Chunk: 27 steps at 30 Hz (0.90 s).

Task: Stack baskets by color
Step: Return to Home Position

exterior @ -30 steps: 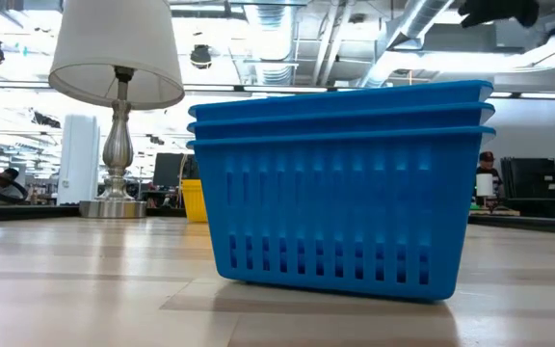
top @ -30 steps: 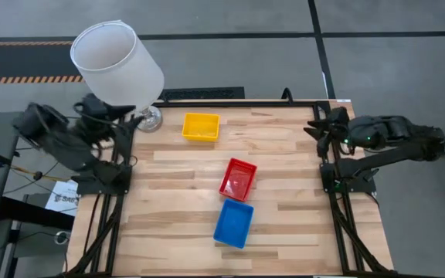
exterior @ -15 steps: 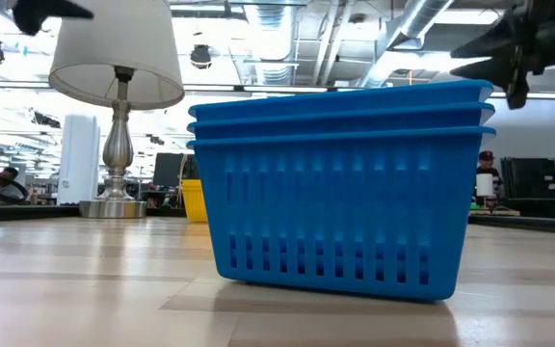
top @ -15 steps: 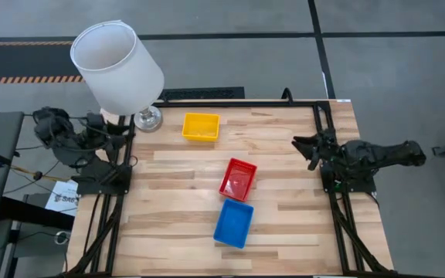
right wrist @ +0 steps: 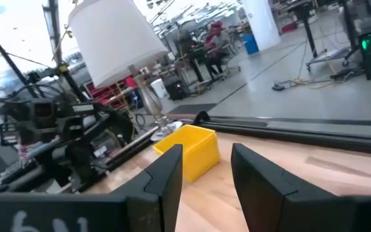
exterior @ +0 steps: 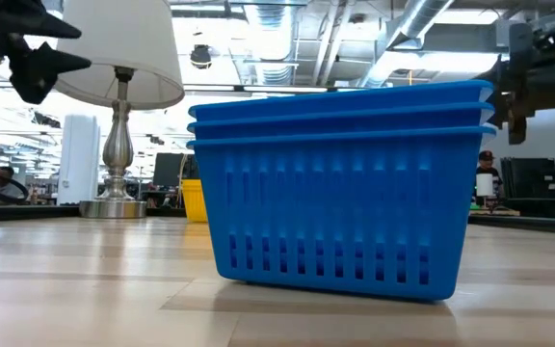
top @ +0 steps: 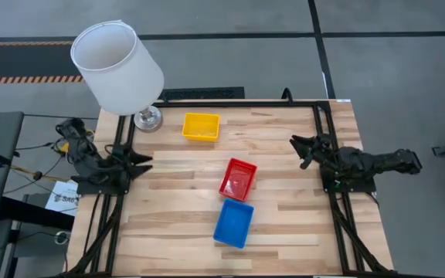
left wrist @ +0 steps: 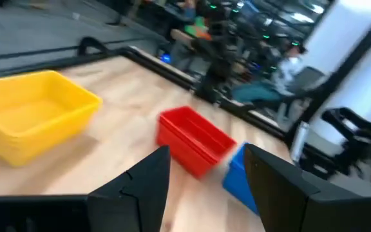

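**A:** The worktop (top: 284, 232) from above: why do we see only three spots taken?

**B:** We see one pile per colour. The yellow baskets (top: 201, 127) sit at the lamp (top: 117, 66) end. The red baskets (top: 238, 178) are in the middle, and the blue baskets (top: 233, 223) are just beside them, toward the opposite end. Nested, each colour keeps to a single footprint. The low view shows three blue rims, one inside the next.

**A:** And the other two piles?

**B:** We cannot count their layers from above.

**A:** Why are the arms out at the sides?

**B:** We judge the sorting done and the arms parking. The left tool (top: 139, 163) is held up at the left edge and the right tool (top: 297, 150) at the right edge, both well apart from the piles. In each wrist view the fingers (left wrist: 148, 183) stand apart with nothing between them, so we expect no basket to be knocked or dragged.
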Motion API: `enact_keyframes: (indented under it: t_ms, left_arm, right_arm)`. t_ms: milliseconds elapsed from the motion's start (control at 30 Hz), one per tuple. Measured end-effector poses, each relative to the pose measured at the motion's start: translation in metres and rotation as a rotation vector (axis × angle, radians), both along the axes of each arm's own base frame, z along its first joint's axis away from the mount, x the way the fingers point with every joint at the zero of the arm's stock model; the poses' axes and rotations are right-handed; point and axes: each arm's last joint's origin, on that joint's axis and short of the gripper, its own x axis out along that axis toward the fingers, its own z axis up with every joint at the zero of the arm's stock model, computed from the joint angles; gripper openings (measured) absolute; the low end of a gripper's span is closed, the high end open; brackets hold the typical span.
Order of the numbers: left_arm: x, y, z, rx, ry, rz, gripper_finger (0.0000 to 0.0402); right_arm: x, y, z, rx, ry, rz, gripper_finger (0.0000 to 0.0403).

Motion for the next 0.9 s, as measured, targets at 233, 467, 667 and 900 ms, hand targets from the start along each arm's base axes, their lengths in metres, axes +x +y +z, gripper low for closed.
enact_keyframes:
  t_ms: [233,467,667,900]
  left_arm:
    - [0.010,-0.022,-0.028,0.068,-0.002,-0.314,0.0185]
    - [0.012,-0.043,-0.039,0.236,-0.181,-0.806,0.0185]
    - [0.006,-0.050,-0.040,0.296,-0.283,-1.125,0.0185]
    - [0.004,-0.051,-0.045,0.311,-0.244,-1.216,0.0185]
  right_arm:
    - [0.000,-0.001,-0.001,-0.063,0.049,-0.007,0.0157]
    - [0.001,-0.001,-0.002,-0.064,0.065,-0.014,0.0157]
    - [0.001,-0.001,-0.002,-0.064,0.065,-0.014,0.0157]
    - [0.001,-0.001,-0.002,-0.063,0.061,-0.015,0.0157]
